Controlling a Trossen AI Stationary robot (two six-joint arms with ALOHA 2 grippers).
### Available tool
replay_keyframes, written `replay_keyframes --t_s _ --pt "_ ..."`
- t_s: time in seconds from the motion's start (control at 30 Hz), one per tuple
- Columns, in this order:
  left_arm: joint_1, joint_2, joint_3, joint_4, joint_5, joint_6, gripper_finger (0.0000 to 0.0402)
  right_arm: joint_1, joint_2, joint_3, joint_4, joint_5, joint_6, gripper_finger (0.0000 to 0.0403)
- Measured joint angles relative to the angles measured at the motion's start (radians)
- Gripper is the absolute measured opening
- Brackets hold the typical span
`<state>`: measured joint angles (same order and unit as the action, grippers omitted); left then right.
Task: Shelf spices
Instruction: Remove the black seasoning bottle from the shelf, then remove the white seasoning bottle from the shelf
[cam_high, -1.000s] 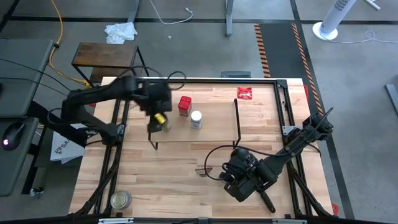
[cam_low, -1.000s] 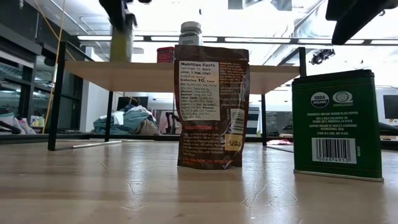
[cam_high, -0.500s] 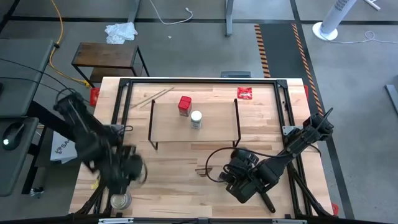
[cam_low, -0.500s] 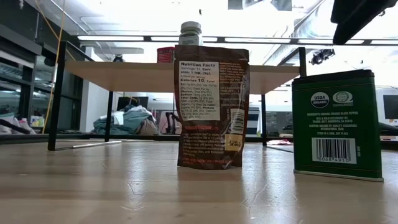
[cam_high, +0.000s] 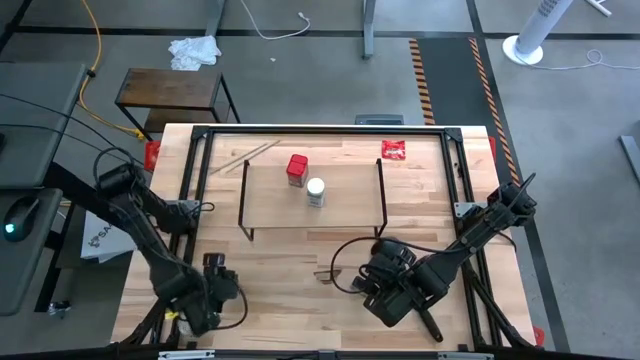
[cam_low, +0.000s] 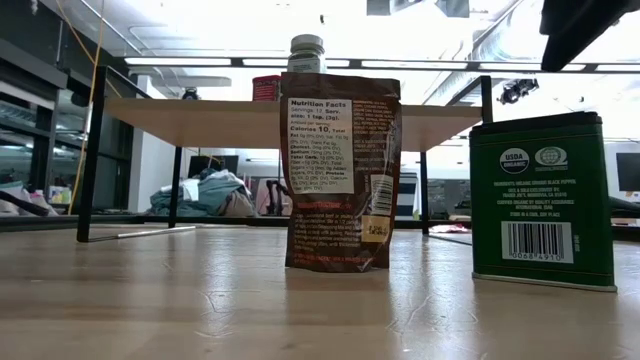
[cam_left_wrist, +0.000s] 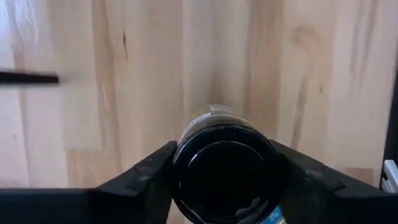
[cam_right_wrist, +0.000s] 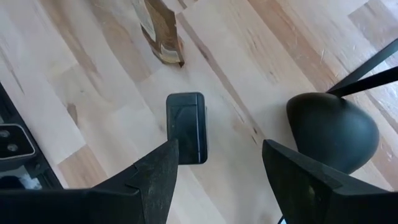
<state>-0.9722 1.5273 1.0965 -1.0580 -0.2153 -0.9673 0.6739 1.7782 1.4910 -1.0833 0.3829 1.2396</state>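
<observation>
The left gripper (cam_left_wrist: 225, 171) hangs at the near left corner of the surface (cam_high: 290, 270), its fingers (cam_left_wrist: 144, 177) standing on either side of a dark-lidded glass jar (cam_left_wrist: 225, 173); whether they press it, I cannot tell. The right gripper (cam_right_wrist: 214, 163) hovers with fingers apart above a green spice tin (cam_right_wrist: 186, 127) at near right. On the shelf (cam_high: 350, 205) stand a red square tin (cam_high: 297, 168) and a white-capped jar (cam_high: 316, 192).

The shelf (cam_high: 345, 205) — a light plywood top on thin black wire legs — stands at the middle of the desk, carrying a red square tin (cam_high: 296, 168) and, just beside it, a white-capped jar (cam_high: 316, 191), both upright. A dark-lidded jar (cam_left_wrist: 225, 163) stands upright at the desk's near left corner between the left pincer's fingers (cam_left_wrist: 140, 180). A green spice tin stands upright on the desk — near the right pincer.
</observation>
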Motion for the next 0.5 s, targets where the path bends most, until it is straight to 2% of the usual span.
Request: replay_keyframes --t_s 0.1,0.2,0.33,0.4,0.5 --pt "0.033 -0.010 -0.012 -0.003 0.066 -0.016 0.0278 -0.002 0.000 0.000 0.000 -0.017 0.013 0.0229" --pt "0.063 -0.039 -0.011 0.010 0.125 -0.017 0.0310 -0.007 0.000 0.000 0.000 -0.044 0.004 0.0229" --pt "0.098 -0.117 -0.010 0.010 0.182 -0.027 0.0331 -0.020 0.000 0.000 0.001 -0.080 -0.137 0.0229" --pt "0.107 -0.164 -0.001 0.006 0.180 -0.052 0.0334 -0.026 0.000 0.000 0.023 -0.056 -0.214 0.0229" --pt "0.118 -0.243 0.028 -0.035 0.118 -0.112 0.0335 -0.055 -0.004 0.000 0.016 -0.041 -0.216 0.0229"
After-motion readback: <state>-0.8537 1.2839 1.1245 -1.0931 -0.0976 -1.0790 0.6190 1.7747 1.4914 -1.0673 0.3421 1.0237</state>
